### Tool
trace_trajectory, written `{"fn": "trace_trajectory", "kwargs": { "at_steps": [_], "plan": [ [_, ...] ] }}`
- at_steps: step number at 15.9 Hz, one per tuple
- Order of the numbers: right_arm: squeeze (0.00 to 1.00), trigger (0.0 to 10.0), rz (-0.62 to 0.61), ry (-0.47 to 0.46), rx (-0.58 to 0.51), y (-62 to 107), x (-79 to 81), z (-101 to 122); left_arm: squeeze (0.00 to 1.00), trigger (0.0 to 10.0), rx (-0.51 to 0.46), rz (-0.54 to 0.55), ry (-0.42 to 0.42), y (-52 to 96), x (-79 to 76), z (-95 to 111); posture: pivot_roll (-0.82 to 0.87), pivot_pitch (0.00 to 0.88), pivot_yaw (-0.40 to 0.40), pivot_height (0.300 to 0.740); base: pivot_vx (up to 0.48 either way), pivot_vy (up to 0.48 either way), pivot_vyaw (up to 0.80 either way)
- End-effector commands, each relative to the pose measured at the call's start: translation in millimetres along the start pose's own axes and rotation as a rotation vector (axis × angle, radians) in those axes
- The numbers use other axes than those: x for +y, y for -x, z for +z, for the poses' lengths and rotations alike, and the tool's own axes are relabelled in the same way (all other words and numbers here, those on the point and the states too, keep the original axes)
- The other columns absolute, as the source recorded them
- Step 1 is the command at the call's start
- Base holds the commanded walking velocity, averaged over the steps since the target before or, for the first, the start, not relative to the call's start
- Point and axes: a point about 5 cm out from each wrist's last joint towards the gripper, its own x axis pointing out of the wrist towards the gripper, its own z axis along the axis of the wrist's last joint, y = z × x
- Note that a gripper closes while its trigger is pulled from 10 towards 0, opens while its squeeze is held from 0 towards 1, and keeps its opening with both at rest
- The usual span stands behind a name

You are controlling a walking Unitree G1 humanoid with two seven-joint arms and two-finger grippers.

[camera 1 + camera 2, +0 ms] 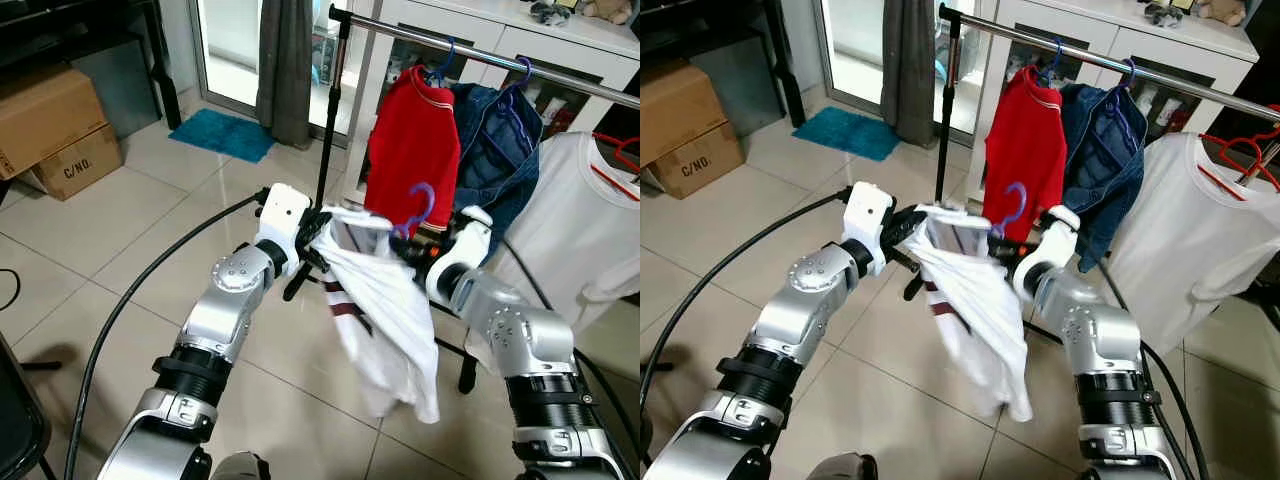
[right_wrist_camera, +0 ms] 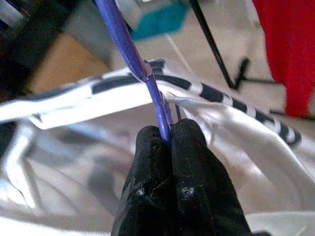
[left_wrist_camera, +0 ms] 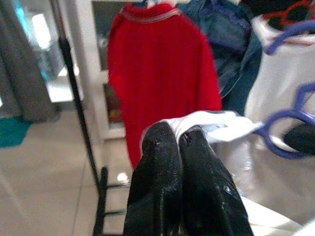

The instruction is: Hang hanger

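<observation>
Purple hanger (image 1: 415,212) with white shirt (image 1: 385,320) sits mid-frame in the eye views, strung between my two end effectors, hook pointing up. It is below and in front of the clothes rail (image 1: 500,58), not touching it.

Right end effector (image 2: 166,140): fingers together, clamped on the thin purple hanger wire, which runs up and away toward the upper left of the wrist view. Striped shirt collar lies just behind the pinch point.

Left end effector (image 3: 178,140): fingers together, pinching a fold of white shirt fabric at the collar edge. The hanger's purple loop is at the right edge of that wrist view, just beside the fingertips, not in them.

Arm pose: both arms (image 1: 235,300) raised and reaching forward, forearms angled inward so the wrists converge at centre frame. Left wrist is at the shirt's left shoulder, right wrist at the hook side. Shirt body hangs loose below, down to lower centre, clear of the floor (image 1: 120,210).

On the rail, upper right: red shirt (image 1: 412,135), denim jacket (image 1: 495,150), another white shirt (image 1: 580,220) on a red hanger (image 1: 620,165). The rail's black upright (image 1: 330,110) stands just behind my left wrist. Cardboard boxes (image 1: 55,130) upper left, teal mat (image 1: 222,133) upper centre-left.
</observation>
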Motion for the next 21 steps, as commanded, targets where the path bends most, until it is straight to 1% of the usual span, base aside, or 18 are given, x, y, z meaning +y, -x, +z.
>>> {"fn": "trace_trajectory", "kwargs": {
  "at_steps": [1, 3, 4, 5, 6, 7, 8, 11, 12, 13, 14, 15, 16, 17, 18, 19, 20, 21],
  "plan": [
    [0.0, 10.0, -0.061, 0.029, 0.04, 4.9, -6.3, -1, 0.0, 0.0, 0.021, 0.044, -0.005, -1.2, 4.1, -1, 0.0, 0.0, -0.094, 0.74, 0.0, 0.0, 0.0],
    [0.0, 10.0, -0.075, 0.087, 0.084, 7.9, -6.0, -7, 0.0, 0.0, 0.039, 0.073, -0.009, -0.7, 7.1, -4, 0.0, 0.0, -0.094, 0.74, 0.0, 0.0, 0.0],
    [0.0, 10.0, -0.118, 0.165, 0.12, 8.6, -11.7, -14, 0.0, 0.0, 0.048, 0.078, -0.007, -0.7, 7.4, -5, -0.01, 0.0, -0.092, 0.74, 0.0, 0.0, 0.0],
    [0.0, 10.0, -0.11, 0.249, 0.155, 9.5, -13.0, -20, 0.0, 0.0, 0.054, 0.069, -0.008, -1.1, 6.2, -6, -0.01, 0.0, -0.092, 0.74, 0.0, 0.0, 0.0],
    [0.0, 10.0, -0.018, 0.241, 0.173, 10.5, -4.4, -24, 0.0, 0.0, 0.057, 0.059, -0.011, -1.5, 4.4, -6, -0.01, 0.0, -0.092, 0.74, 0.0, 0.0, 0.0],
    [0.0, 10.0, 0.059, 0.339, 0.226, 15.0, 1.3, -29, 0.0, 0.0, 0.065, 0.045, -0.012, -2.0, 2.0, -7, -0.01, 0.0, -0.091, 0.74, 0.0, 0.0, 0.0],
    [0.0, 10.0, 0.009, 0.484, 0.281, 17.8, -7.3, -35, 0.0, 0.0, 0.07, 0.043, -0.01, -2.4, 0.5, -8, -0.01, 0.0, -0.091, 0.74, 0.0, 0.0, 0.0],
    [0.0, 10.0, 0.02, 0.413, 0.244, 20.2, -7.1, -28, 0.0, 0.0, 0.079, 0.039, -0.017, -2.5, -0.4, -9, -0.01, 0.0, -0.092, 0.74, 0.0, 0.0, 0.0],
    [0.0, 10.0, 0.032, 0.367, 0.159, 18.4, -3.1, -17, 0.0, 0.0, 0.086, 0.035, -0.022, -2.2, -0.6, -10, -0.01, 0.0, -0.091, 0.74, 0.0, 0.0, 0.0],
    [0.0, 10.0, 0.035, 0.349, 0.126, 18.0, -1.9, -13, 0.0, 0.0, 0.088, 0.033, -0.023, -2.2, -0.8, -10, -0.01, 0.0, -0.091, 0.74, 0.0, 0.0, 0.0],
    [0.0, 10.0, 0.004, 0.283, 0.032, 16.1, -0.5, 1, 0.0, 0.0, 0.091, 0.02, -0.028, -2.4, -2.4, -11, -0.01, 0.0, -0.091, 0.74, 0.0, 0.0, 0.0],
    [0.0, 10.0, -0.031, 0.261, 0.001, 15.2, -1.9, 7, 0.0, 0.0, 0.093, 0.01, -0.033, -2.7, -3.8, -11, -0.01, 0.0, -0.09, 0.74, 0.0, 0.0, 0.0],
    [0.0, 10.0, -0.048, 0.235, -0.055, 12.6, 1.1, 15, 0.0, 0.0, 0.089, -0.013, -0.036, -3.7, -8.0, -11, -0.01, 0.0, -0.09, 0.74, 0.0, 0.0, 0.0],
    [0.0, 10.0, -0.113, 0.193, -0.134, 11.7, -1.4, 25, 0.0, 0.0, 0.084, -0.029, -0.041, -4.3, -10.6, -10, -0.01, 0.0, -0.092, 0.74, 0.0, 0.0, 0.0],
    [0.0, 10.0, -0.181, 0.226, -0.179, 11.7, -5.7, 31, 0.0, 0.0, 0.081, -0.034, -0.042, -4.6, -11.7, -9, -0.01, 0.0, -0.092, 0.74, 0.0, 0.0, 0.0],
    [0.0, 10.0, -0.182, 0.24, -0.204, 11.8, -5.4, 33, 0.0, 0.0, 0.079, -0.036, -0.041, -4.6, -12.4, -9, -0.01, 0.0, -0.095, 0.74, 0.0, 0.0, 0.0],
    [0.0, 10.0, -0.15, 0.213, -0.268, 11.1, 3.9, 40, 0.0, 0.0, 0.077, -0.046, -0.041, -4.7, -13.8, -9, -0.01, 0.0, -0.096, 0.74, 0.0, 0.0, 0.0],
    [0.0, 10.0, -0.136, 0.219, -0.279, 9.7, 9.9, 40, 0.0, 0.0, 0.076, -0.055, -0.041, -4.7, -15.0, -9, -0.01, 0.0, -0.097, 0.74, 0.0, 0.0, 0.0]
  ]
}}
